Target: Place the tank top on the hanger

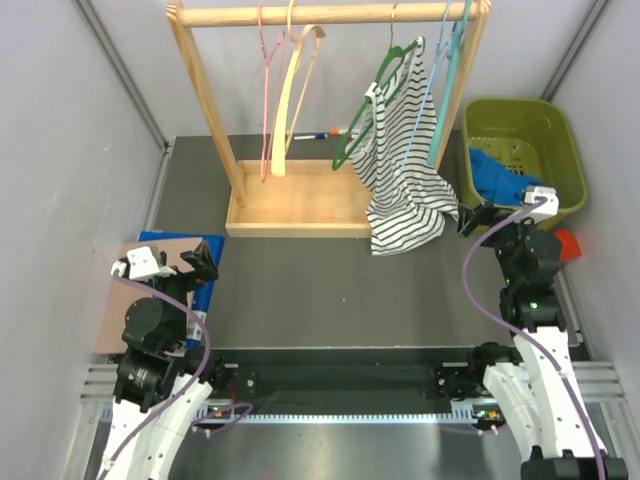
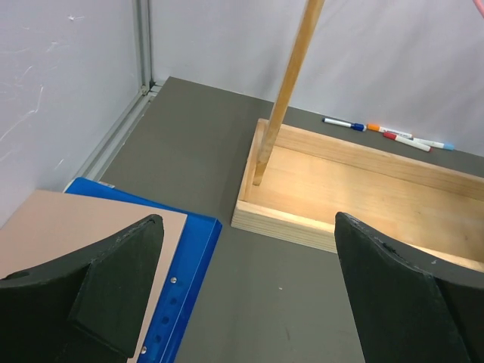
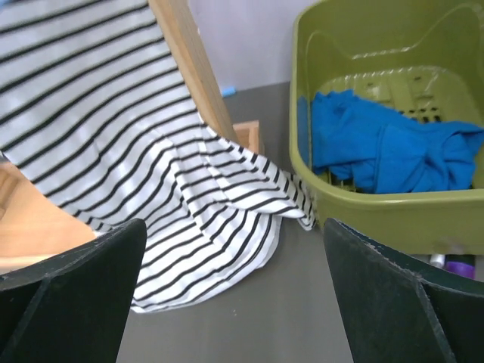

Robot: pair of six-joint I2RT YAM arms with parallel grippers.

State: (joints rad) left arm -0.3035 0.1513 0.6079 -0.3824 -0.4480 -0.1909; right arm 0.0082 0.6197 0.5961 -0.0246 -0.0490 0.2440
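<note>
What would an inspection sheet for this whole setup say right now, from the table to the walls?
Surface: dark grey table.
Job's things: striped tank top hanging partly on the green hanger on the wooden rack.
Clutter: blue cloth bunched in the green basket; cream hanger; pink hanger; markers; blue folder under a tan board.
End effectors: left end effector open, holding nothing; right end effector open, holding nothing, facing the basket.
Cables: a purple cable loops beside each arm.
Surroundings: pale walls on three sides.
</note>
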